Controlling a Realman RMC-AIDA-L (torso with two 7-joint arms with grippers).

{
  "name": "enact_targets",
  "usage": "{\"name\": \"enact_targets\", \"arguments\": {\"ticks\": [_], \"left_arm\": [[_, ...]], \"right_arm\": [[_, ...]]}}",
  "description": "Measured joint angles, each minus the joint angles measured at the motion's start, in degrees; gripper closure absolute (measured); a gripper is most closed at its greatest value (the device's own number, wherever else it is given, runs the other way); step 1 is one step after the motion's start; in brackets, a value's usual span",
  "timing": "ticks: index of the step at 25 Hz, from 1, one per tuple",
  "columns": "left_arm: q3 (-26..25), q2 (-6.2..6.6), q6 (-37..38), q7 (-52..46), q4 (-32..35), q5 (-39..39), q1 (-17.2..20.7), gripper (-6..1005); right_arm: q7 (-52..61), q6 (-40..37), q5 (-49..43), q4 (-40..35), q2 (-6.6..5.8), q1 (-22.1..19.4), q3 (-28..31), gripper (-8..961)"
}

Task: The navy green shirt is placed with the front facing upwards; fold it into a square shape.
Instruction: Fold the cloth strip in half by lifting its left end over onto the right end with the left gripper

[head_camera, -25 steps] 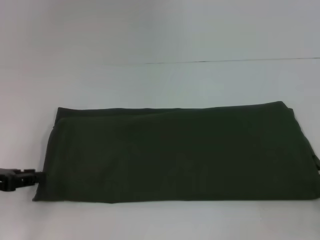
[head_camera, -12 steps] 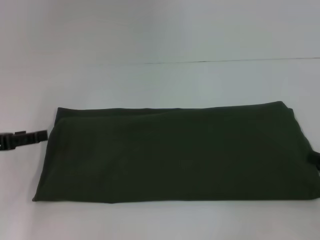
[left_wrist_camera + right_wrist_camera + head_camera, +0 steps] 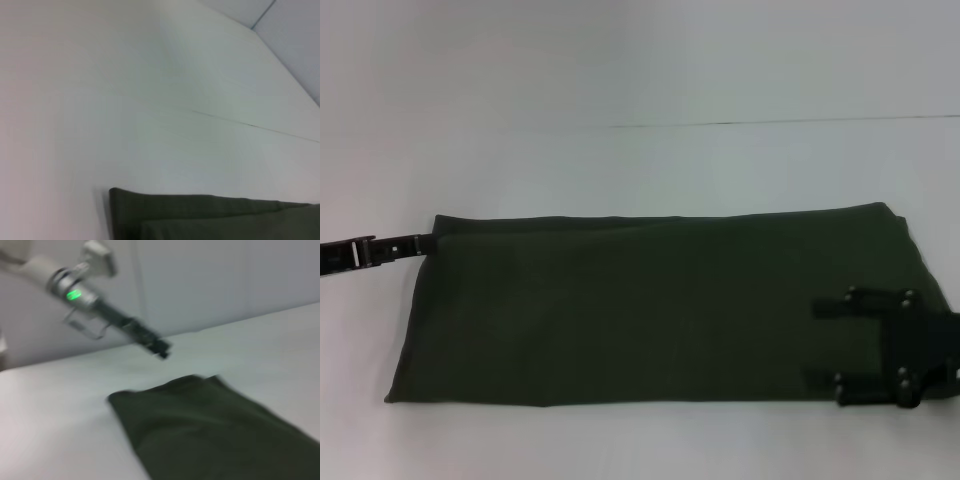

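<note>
Corner of the folded navy green shirt (image 3: 210,217), two stacked layers, lying flat on white table (image 3: 125,100), thin seam line (image 3: 250,125) beyond it

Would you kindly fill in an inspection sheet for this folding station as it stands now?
Surface: white table, one thin dark seam line across the far part.
Job's things: green shirt lying flat, folded into a long band, plain side up, not yet square.
Clutter: nothing seen.
Grippers: left gripper at the shirt's far left corner; right gripper over the shirt's right end, fingers spread.
Cables: a thin one looping at the left arm.
Surroundings: pale wall behind the table.
</note>
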Motion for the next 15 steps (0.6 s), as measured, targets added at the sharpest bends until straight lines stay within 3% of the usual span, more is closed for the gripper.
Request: {"name": "enact_targets", "arguments": {"ticks": [5, 15], "left_arm": [[2.12, 0.11, -2.0, -5.27, -0.12, 0.76, 0.3, 152], [2.72, -0.17, -3.25, -10.4, -1.37, 3.17, 0.86, 152]], "right_arm": [[-0.41, -0.29, -0.17, -0.09, 0.08, 0.94, -3.9, 99], [-0.07, 0.81, -0.46, 1.98, 0.24, 2.16, -4.49, 107]]}}
